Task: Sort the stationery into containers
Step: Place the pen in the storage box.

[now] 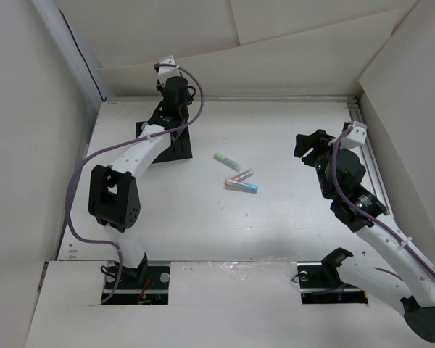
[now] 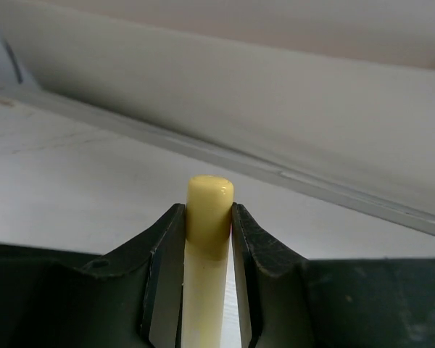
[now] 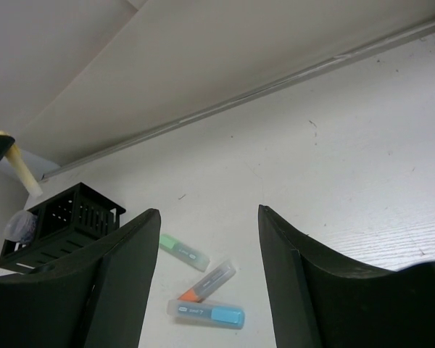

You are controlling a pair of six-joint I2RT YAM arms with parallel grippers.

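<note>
organizer (image 1: 180,148), black and compartmented, sits far left on the table (image 1: 203,239), below the left gripper (image 2: 209,225), which is clamped on the yellow stick (image 2: 209,206). i'd hold the stick upright over one cell, lower it, then let go. right gripper (image 3: 209,212) hangs agape, holding nothing. green marker (image 1: 226,160), pinkish-grey marker (image 1: 241,176) and blue-ended marker (image 1: 243,186) lie mid-table, well apart from the organizer; none looks to hinder the drop.

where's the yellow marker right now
The yellow marker is clamped in the left gripper, seen close up in the left wrist view. In the right wrist view it hangs tilted at the far left edge, just above the black organizer.
</note>
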